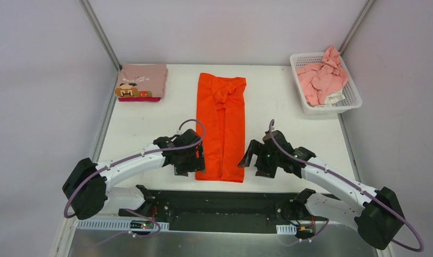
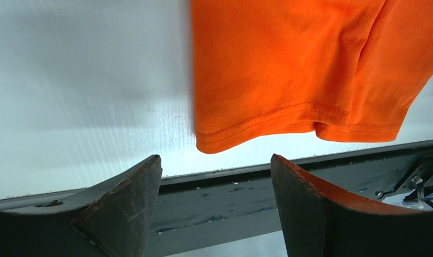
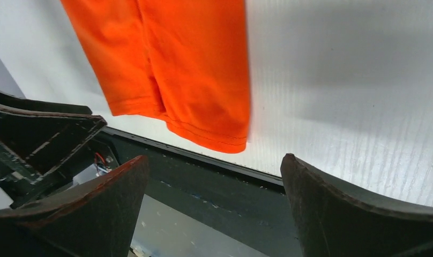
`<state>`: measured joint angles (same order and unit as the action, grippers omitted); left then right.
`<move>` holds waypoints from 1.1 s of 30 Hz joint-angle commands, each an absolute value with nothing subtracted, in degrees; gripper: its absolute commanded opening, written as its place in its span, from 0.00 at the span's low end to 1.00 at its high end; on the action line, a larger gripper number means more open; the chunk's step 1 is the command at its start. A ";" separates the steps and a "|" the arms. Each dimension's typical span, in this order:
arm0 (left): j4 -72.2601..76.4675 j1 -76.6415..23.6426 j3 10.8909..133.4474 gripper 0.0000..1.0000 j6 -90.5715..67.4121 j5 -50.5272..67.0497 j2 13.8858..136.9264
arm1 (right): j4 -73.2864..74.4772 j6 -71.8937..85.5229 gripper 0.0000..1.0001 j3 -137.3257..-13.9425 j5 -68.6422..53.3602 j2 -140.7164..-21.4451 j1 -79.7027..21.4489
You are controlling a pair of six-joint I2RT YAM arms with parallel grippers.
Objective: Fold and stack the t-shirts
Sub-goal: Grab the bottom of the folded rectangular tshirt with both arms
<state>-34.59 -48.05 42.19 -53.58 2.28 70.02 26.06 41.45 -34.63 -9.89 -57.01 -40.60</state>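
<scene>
A bright orange t-shirt (image 1: pixel 222 126) lies folded into a long narrow strip down the middle of the table, hem toward the arms. My left gripper (image 1: pixel 188 167) hovers open just left of the hem's left corner. In the left wrist view the orange t-shirt (image 2: pixel 289 69) lies beyond the empty left gripper (image 2: pixel 214 158). My right gripper (image 1: pixel 255 165) stands open just right of the hem's right corner. In the right wrist view the orange t-shirt (image 3: pixel 171 69) is apart from the right gripper (image 3: pixel 214 157). A folded dusty-pink t-shirt (image 1: pixel 142 80) with a pixel face rests on a magenta one (image 1: pixel 146 98) at the back left.
A white lattice basket (image 1: pixel 355 101) at the back right holds crumpled light pink t-shirts (image 1: pixel 324 75). The table's dark front edge (image 2: pixel 230 193) runs just under both grippers. Grey walls close in the left, right and back sides.
</scene>
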 commanded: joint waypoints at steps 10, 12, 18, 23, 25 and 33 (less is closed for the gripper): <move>-28.69 -48.65 38.01 0.53 -55.57 1.06 75.71 | 20.01 49.22 0.85 -29.65 -5.18 -60.73 -45.36; -28.15 -48.62 37.82 0.45 -55.81 0.77 76.90 | 20.28 49.67 0.82 -29.63 -4.43 -61.89 -45.83; -26.39 -48.65 36.47 0.13 -56.32 1.09 78.39 | 19.07 52.60 0.73 -30.08 -3.46 -65.02 -49.55; -25.03 -48.69 35.95 0.00 -56.21 2.25 79.12 | 16.00 55.85 0.68 -30.50 -2.71 -67.64 -52.63; -24.88 -48.69 35.65 0.00 -56.39 2.31 78.95 | 14.75 56.79 0.66 -30.57 -2.06 -68.66 -53.50; -24.88 -48.66 33.75 0.00 -56.82 1.25 76.23 | 22.77 58.49 0.50 -33.19 7.66 -72.16 -55.08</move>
<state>-23.46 -48.05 36.42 -56.51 3.44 76.09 15.77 56.86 -31.09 -0.97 -70.28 -54.19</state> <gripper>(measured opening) 0.014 0.542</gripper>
